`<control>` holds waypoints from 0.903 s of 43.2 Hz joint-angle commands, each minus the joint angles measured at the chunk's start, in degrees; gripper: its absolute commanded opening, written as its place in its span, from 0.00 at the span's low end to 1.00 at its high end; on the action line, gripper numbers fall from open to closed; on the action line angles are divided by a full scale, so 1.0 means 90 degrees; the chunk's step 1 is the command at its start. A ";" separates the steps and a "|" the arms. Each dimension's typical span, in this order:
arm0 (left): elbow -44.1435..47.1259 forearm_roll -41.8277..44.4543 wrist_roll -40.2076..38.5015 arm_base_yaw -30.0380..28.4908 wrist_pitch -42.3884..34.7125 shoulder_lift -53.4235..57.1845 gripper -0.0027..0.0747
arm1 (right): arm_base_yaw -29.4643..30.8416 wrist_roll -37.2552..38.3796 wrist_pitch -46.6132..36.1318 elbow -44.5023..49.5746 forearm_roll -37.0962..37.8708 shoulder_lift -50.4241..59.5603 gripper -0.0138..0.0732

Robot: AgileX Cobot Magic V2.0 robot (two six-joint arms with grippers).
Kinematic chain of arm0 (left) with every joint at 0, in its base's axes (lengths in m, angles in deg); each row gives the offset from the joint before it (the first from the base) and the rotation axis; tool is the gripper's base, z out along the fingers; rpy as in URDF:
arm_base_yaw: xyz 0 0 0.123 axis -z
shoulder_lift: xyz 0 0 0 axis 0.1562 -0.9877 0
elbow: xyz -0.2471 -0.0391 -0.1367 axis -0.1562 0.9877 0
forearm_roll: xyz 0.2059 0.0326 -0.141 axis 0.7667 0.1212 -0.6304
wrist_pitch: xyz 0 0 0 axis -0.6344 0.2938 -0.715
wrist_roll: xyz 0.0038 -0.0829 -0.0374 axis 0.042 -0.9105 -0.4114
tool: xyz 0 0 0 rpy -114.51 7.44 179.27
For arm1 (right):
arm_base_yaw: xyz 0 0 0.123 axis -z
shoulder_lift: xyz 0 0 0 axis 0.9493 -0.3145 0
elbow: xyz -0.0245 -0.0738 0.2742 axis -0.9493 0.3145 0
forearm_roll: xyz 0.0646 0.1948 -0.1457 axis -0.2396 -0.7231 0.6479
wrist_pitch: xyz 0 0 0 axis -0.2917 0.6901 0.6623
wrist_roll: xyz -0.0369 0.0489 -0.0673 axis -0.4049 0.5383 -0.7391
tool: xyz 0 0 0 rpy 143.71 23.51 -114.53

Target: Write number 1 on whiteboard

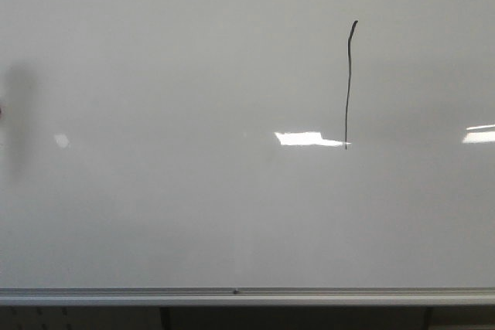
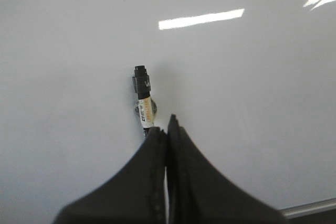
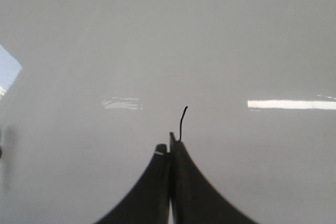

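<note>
Front view: thin black, nearly vertical number 1 (image 1: 348, 86) right of centre on the glossy pale grey whiteboard (image 1: 170, 206); left wrist view: left gripper (image 2: 166, 129) pinching a black-capped marker (image 2: 143, 100), which may slip; right wrist view: right gripper (image 3: 170, 142) pressed together, empty.

The number 1 (image 1: 349, 86) stands on the whiteboard (image 1: 178, 214); the marker (image 2: 144, 102) label's print is too small to read.

Number 1 (image 1: 349, 86): on whiteboard (image 1: 193, 214), right of centre, upper half, well above the board's lower edge.
</note>
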State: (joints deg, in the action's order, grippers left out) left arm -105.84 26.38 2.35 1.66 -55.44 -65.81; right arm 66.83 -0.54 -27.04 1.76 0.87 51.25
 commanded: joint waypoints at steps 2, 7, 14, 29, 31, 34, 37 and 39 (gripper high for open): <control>-0.0113 -0.0223 -0.0126 0.0031 -0.0553 0.0004 0.01 | 0.0024 -0.0025 -0.0263 -0.0161 -0.0148 -0.0042 0.02; 0.0029 0.1126 -0.1633 0.0107 -0.0784 0.0262 0.01 | 0.0024 -0.0025 -0.0256 -0.0161 -0.0148 -0.0042 0.02; 0.0675 0.3721 -0.4243 0.0924 -0.1610 0.0992 0.01 | 0.0024 -0.0025 -0.0256 -0.0161 -0.0148 -0.0042 0.02; 0.2575 0.4375 -0.5662 0.1019 -0.2504 0.2987 0.01 | 0.0024 -0.0025 -0.0256 -0.0161 -0.0148 -0.0042 0.02; 0.2700 0.4375 -0.5662 0.1019 -0.2504 0.3161 0.01 | 0.0024 -0.0025 -0.0256 -0.0161 -0.0148 -0.0042 0.02; 0.2861 0.4375 -0.5662 0.1019 -0.2494 0.3400 0.01 | 0.0024 -0.0025 -0.0256 -0.0161 -0.0148 -0.0042 0.02; 0.3012 0.4375 -0.5662 0.1019 -0.2611 0.3398 0.01 | 0.0024 -0.0025 -0.0250 -0.0161 -0.0148 -0.0042 0.02; 0.3024 0.4375 -0.5662 0.1019 -0.2542 0.3409 0.01 | 0.0024 -0.0025 -0.0242 -0.0161 -0.0148 -0.0042 0.02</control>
State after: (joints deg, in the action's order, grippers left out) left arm -79.97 65.69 -47.85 10.88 -73.38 -36.12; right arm 66.83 -0.54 -27.04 1.76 0.87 51.25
